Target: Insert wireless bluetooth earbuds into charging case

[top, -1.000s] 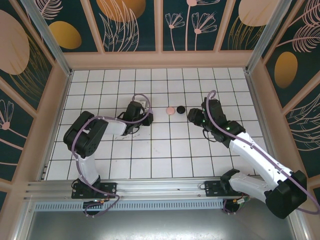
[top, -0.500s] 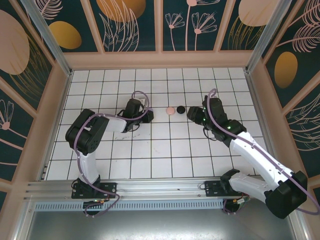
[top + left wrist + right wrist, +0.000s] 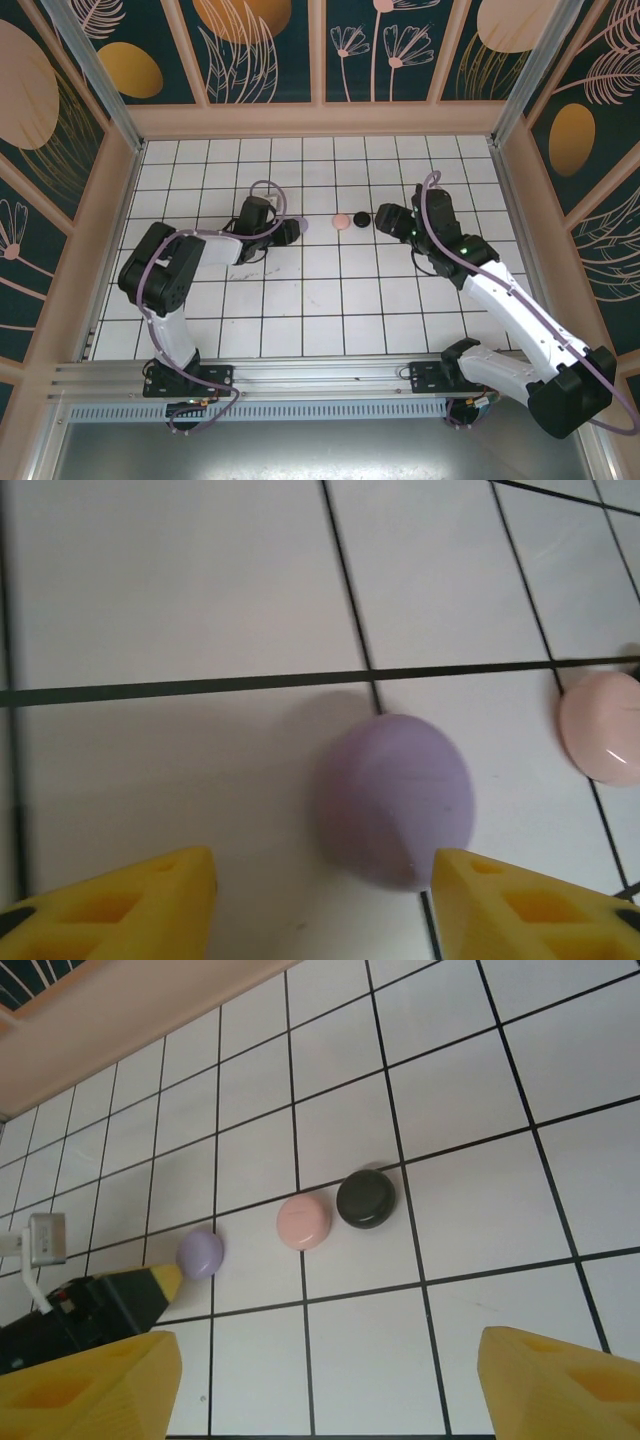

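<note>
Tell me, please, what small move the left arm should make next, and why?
Probably draw the left gripper straight back, away from the lilac case: its jaws stand open and grip nothing, and the case lies on the tiled table looking closed, beside the pink case. Retreating straight avoids nudging it.

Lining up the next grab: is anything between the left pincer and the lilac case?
Nothing visible stands in the way. In the left wrist view the lilac case lies on the tiled table just ahead of the open left pincer. The pink case sits off to one side, apart from it.
</note>
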Robot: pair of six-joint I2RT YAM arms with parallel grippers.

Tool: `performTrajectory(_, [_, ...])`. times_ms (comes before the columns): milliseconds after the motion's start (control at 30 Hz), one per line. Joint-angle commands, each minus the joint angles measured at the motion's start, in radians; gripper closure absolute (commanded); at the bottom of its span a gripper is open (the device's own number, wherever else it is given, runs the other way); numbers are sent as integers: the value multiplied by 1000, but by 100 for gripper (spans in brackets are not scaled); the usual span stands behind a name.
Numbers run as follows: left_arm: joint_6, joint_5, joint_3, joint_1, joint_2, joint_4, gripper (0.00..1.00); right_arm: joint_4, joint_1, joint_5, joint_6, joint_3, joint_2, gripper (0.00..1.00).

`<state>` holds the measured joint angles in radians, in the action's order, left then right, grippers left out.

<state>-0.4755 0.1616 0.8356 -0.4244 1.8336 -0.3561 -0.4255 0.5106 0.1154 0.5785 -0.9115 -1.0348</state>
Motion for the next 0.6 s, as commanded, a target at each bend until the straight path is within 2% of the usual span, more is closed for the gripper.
performTrajectory(0, [45, -56, -16, 21, -84, 69, 38, -29, -16, 17, -16, -42, 20, 16])
performTrajectory(33, [55, -64, -18, 25, -102, 81, 37, -31, -18, 16, -18, -43, 22, 12])
performTrajectory(100, [68, -81, -19, 31, -141, 105, 36, -35, -27, 15, -23, -46, 25, 10])
performTrajectory(167, [78, -103, -24, 35, -175, 120, 30, -40, -37, 16, -29, -48, 28, 1])
performTrajectory(333, [105, -164, -40, 40, -276, 153, 26, -52, -78, 32, -45, -50, 42, 1])
performTrajectory(367, [110, -183, -44, 41, -299, 158, 19, -55, -87, 38, -50, -51, 44, 1])
performTrajectory(400, [118, -205, -52, 41, -327, 159, 17, -60, -96, 53, -54, -53, 46, 1])
performTrajectory(433, [129, -226, -57, 42, -358, 162, 16, -63, -106, 80, -58, -56, 49, 1])
performTrajectory(467, [137, -249, -63, 42, -384, 166, 7, -65, -111, 108, -62, -58, 51, 1])
performTrajectory(567, [163, -323, -83, 42, -476, 161, 5, -45, -130, 240, -82, -52, 68, 1])
